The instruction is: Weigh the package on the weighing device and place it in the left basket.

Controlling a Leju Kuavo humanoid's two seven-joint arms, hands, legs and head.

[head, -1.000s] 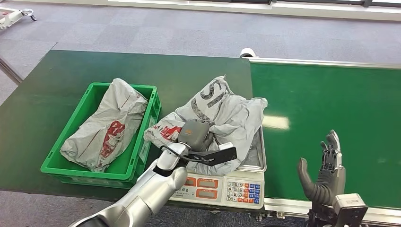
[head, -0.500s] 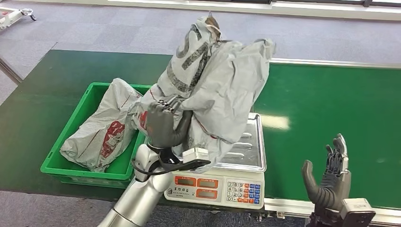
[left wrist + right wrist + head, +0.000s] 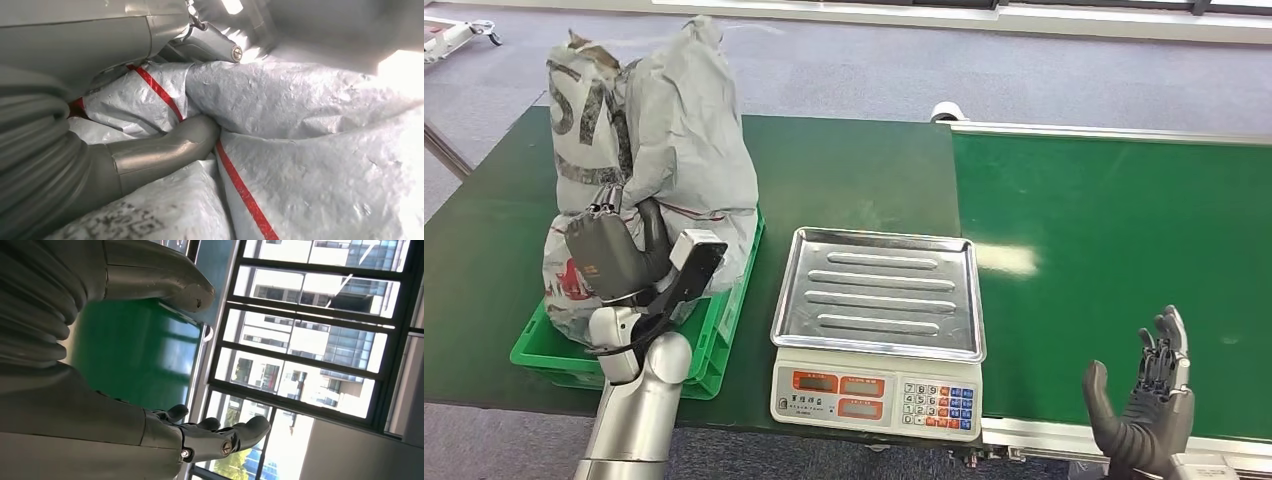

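My left hand (image 3: pixel 614 255) grips a large crumpled grey package (image 3: pixel 659 150) with dark lettering and red stripes, holding it upright over the green basket (image 3: pixel 724 340) at the left. In the left wrist view my thumb (image 3: pixel 165 147) presses into the grey package (image 3: pixel 310 130). The weighing device (image 3: pixel 879 320) stands at the middle front, its steel pan bare. My right hand (image 3: pixel 1144 405) hangs open at the lower right over the green belt, fingers up and apart, as the right wrist view shows (image 3: pixel 200 435).
The green conveyor belt (image 3: pixel 1114 250) with a metal rim runs along the right. The dark green table (image 3: pixel 844 180) carries the basket and scale. Grey carpeted floor lies behind. The held package hides what is inside the basket.
My left hand lifted the package off the scale's pan and carried it left, over the green basket. The pan is now bare. My right hand shifted a little.
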